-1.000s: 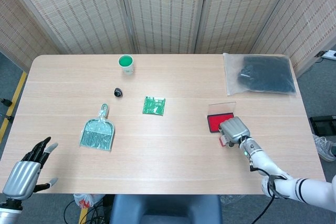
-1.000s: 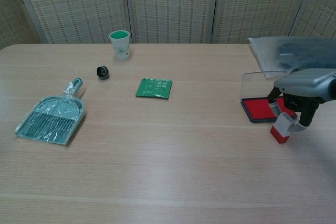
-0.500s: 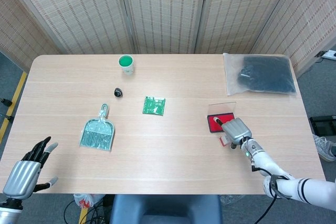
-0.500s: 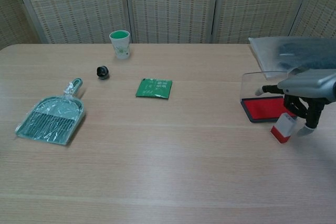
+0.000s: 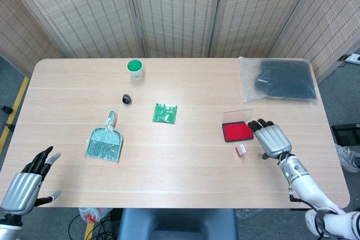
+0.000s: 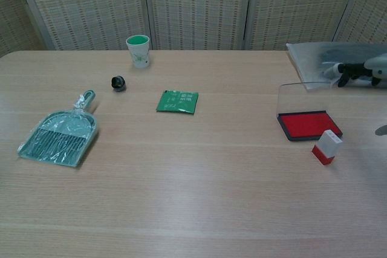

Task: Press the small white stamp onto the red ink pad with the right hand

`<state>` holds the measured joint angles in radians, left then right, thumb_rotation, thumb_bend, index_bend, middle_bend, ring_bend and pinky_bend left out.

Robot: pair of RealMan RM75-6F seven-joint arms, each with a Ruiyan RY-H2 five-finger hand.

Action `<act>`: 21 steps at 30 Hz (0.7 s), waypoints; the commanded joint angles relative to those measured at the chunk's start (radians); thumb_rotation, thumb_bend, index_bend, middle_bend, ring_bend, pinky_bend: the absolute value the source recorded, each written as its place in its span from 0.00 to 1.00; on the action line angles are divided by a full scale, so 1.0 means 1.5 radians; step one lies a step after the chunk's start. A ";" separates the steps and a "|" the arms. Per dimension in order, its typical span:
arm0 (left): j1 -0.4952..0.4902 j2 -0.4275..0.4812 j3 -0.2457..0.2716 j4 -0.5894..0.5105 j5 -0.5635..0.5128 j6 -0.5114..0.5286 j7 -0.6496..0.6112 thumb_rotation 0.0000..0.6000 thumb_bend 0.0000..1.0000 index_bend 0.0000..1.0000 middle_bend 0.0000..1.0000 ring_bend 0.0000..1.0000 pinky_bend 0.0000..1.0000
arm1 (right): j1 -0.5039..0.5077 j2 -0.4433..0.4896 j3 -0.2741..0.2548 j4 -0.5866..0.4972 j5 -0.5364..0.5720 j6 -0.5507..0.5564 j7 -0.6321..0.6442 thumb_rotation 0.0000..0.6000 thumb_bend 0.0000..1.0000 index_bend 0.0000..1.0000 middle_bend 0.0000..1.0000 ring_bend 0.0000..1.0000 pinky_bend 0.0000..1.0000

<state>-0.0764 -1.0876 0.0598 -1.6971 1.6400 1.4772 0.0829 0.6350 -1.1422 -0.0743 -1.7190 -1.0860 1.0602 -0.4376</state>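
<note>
The right hand (image 5: 271,137) has its fingers (image 6: 351,69) stretched out flat and apart, grasping nothing; it hangs above the table just to the right of the ink pad (image 5: 237,132), fingertips pointing toward the far edge. In the chest view those dark fingers and part of the hand show, at the right border, over the clear bag.

The small white stamp (image 6: 326,147) stands on the table (image 5: 185,172) by itself, red base down, just in front of the ink pad's near right corner and not touching it. From above, the stamp sits between the pad and the table's near edge, a little to the left of the right hand's wrist. The ink pad lies open, its red surface up, with its clear lid (image 6: 297,96) standing upright at the back.

The left hand (image 5: 26,182) is far off at the near left corner of the table, fingers spread and loose, holding nothing.

Farther out: a clear bag with something dark inside (image 5: 279,80) at the far right corner, a green packet (image 6: 177,101) near the middle, a teal dustpan in plastic wrap (image 6: 59,138) to the left, a small black object (image 6: 118,83) beyond it, and a paper cup with a green inside (image 6: 138,50) near the far edge
</note>
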 commanded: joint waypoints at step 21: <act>-0.005 -0.013 -0.008 0.014 -0.003 0.000 0.003 1.00 0.20 0.11 0.04 0.10 0.28 | -0.320 -0.065 -0.035 0.236 -0.281 0.369 0.125 1.00 0.07 0.00 0.00 0.00 0.01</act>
<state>-0.0840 -1.1060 0.0480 -1.6756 1.6367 1.4783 0.0857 0.1587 -1.2399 -0.1304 -1.3654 -1.5005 1.6150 -0.2467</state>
